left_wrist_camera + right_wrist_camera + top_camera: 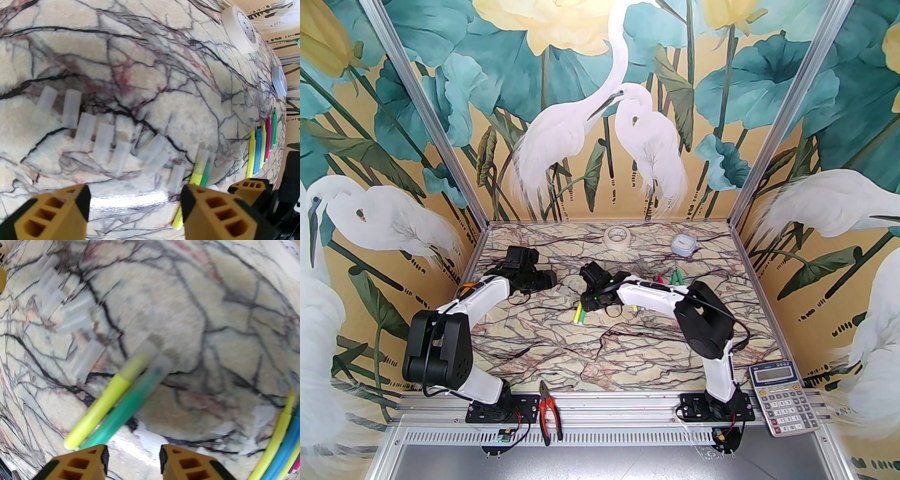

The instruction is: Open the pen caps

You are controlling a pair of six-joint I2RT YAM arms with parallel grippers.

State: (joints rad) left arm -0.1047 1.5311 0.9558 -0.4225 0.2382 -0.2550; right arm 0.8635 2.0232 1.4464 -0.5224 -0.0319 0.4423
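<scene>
Left pincer [134,201] hangs low over the worktop [140,58] with its fingers apart and nothing between them. Right pincer [133,456] is parted and empty too, hovering just short of the tail ends of two markers.

Most of the job looks done. A ragged row of loose pen caps [103,140] lies ahead of the left pincer, and the bared markers [260,150] are lined up well off to one side. What's left, as I read it, is the yellow marker [105,399] and the green marker [121,413], lying side by side and touching, with the last two caps [161,366] still on them.

Because those two touch, I'd bring the right pincer down on one barrel only. The yellow is the outer one, so take it around mid-length and lift it clear of its neighbour. Only then should the left pincer close on the cap, squarely across its middle rather than at the lip, since that smooth plastic looks likely to slip. Pull straight along the marker's length, because an angled tug could cock the cap or drag the barrel out of the grip. Then drop the cap beside the row.
</scene>
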